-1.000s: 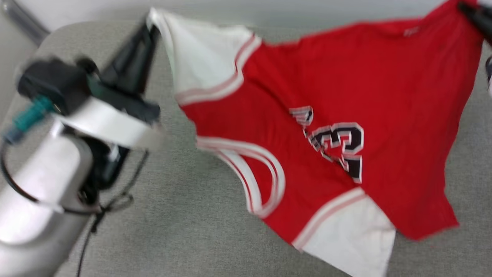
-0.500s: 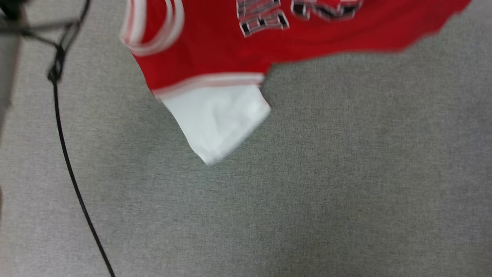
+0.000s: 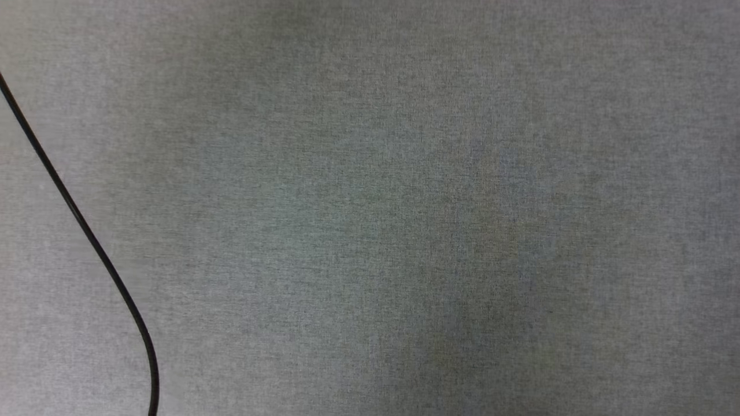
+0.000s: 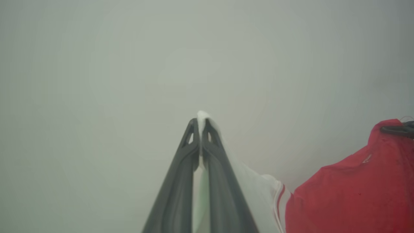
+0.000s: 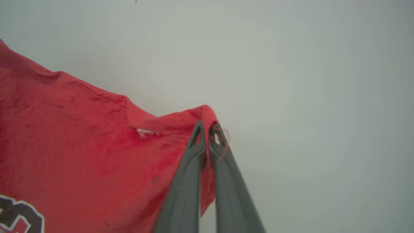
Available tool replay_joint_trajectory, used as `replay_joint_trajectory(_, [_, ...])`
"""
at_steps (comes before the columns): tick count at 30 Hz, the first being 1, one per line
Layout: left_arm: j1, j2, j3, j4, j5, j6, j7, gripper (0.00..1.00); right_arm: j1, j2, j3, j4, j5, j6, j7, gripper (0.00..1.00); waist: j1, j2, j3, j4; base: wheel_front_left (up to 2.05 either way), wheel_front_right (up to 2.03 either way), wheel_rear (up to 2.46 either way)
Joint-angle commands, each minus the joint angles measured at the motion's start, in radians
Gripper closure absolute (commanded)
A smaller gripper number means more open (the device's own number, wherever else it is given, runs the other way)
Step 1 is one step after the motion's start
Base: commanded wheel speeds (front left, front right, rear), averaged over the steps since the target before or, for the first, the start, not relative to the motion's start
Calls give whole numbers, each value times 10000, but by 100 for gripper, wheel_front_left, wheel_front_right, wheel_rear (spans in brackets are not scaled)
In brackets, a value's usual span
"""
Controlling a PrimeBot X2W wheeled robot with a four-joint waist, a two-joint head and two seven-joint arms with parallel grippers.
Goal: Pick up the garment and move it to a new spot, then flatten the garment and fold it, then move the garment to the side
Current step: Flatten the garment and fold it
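The left gripper rises from six o'clock in its wrist view with its two dark fingers pressed together, nipping the tip of the white sleeve of the garment. A small peak of white cloth pokes out past the fingertips toward twelve o'clock. From there the sleeve drops toward five o'clock, through the red-and-white striped trim, into the red body that fills the four o'clock corner and is cut off by the right and bottom edges. In the right wrist view, the right gripper is likewise clamped tight, on a bunched red corner of the cloth that folds over its fingertips, with a loose red thread curling beside the right-hand finger. The red body spreads from that grip toward nine o'clock and fills the lower left. Only a fragment of the dark, white-outlined number print shows at eight o'clock, too cut off to read. Behind both grippers lies a pale, featureless blur. In the head view a black cable runs from ten o'clock to seven o'clock across the grey woven surface.
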Motion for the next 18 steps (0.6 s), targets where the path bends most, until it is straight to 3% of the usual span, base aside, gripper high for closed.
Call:
replay_joint_trajectory(1, [25, 14, -78, 216, -41, -31, -104, 100, -31, 151, 154, 237, 25, -7, -138, 100, -1, -1, 151, -32, 0, 0, 0])
replay_joint_trajectory(9, [1320, -287, -558, 1516, -411, -126, -830, 100, 836, 373, 1394, 1388, 611, -7, -989, 100, -1, -1, 421, -40, 0, 0, 0])
replay_joint_trajectory(18, [3934, -50, -836, 1621, -789, -147, -1199, 100, 2835, 163, 2511, 1661, 1767, -7, -1852, 100, -1, -1, -144, -100, 0, 0, 0])
